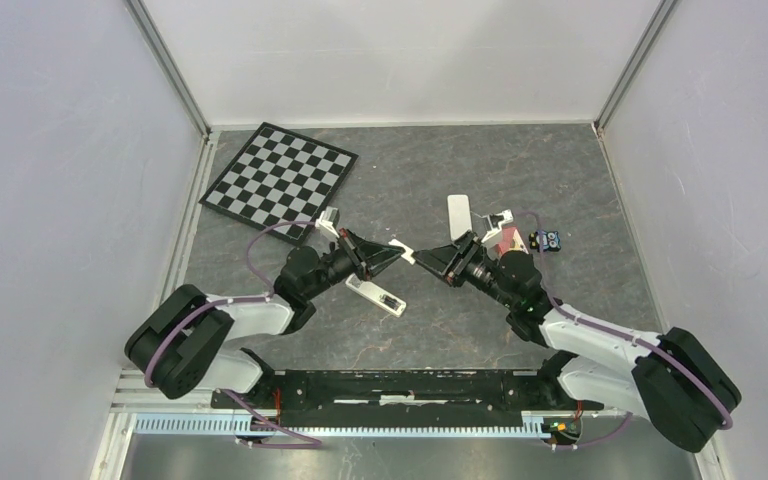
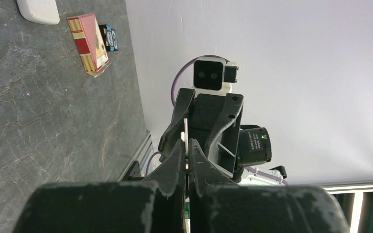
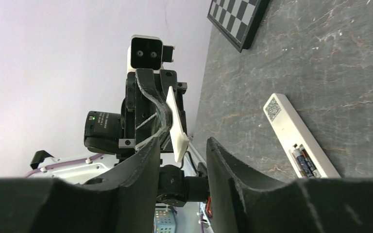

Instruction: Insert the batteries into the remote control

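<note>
The remote control (image 1: 373, 294) is a slim white bar lying back up on the table below the two grippers. Its battery compartment is open with batteries (image 1: 392, 301) in it. The right wrist view shows the remote (image 3: 291, 131) with dark batteries (image 3: 304, 160) in the slot. My left gripper (image 1: 398, 254) is shut on a thin white battery cover (image 1: 408, 257) and holds it in the air. The cover shows edge-on in the left wrist view (image 2: 186, 130), between that gripper's (image 2: 188, 148) jaws. My right gripper (image 1: 428, 262) is open, facing the left one. In its own view the cover's (image 3: 177, 125) tip reaches that gripper's (image 3: 182, 145) gap.
A second white rectangular object (image 1: 460, 213) lies behind the right gripper. A red box (image 2: 89, 43) and a small blue and black item (image 1: 550, 240) lie at the right. A chessboard (image 1: 280, 180) sits at the back left. Walls enclose the table.
</note>
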Controlling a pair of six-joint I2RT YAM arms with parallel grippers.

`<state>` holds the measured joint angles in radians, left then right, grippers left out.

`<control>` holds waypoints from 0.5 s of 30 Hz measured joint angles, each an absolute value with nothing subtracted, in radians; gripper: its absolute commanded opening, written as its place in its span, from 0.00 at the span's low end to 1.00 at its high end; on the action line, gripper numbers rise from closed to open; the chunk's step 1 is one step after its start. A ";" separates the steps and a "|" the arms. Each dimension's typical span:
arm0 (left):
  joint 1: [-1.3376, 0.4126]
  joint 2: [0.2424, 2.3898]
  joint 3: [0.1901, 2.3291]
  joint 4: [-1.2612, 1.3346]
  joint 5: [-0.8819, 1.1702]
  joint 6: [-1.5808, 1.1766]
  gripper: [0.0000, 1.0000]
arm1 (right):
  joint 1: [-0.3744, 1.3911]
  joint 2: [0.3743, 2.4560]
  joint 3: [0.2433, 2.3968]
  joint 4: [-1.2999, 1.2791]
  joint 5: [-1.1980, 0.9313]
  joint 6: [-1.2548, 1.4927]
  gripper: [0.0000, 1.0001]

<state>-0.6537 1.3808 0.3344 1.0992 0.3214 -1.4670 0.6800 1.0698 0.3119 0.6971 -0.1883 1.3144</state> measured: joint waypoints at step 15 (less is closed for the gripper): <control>-0.651 1.324 0.336 1.022 0.315 -1.459 0.58 | 0.689 1.176 0.312 0.866 -0.262 1.383 0.00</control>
<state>-0.6510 1.3243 0.3363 1.0222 0.3149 -1.4586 0.6891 1.1755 0.3119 0.8658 -0.2615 1.3834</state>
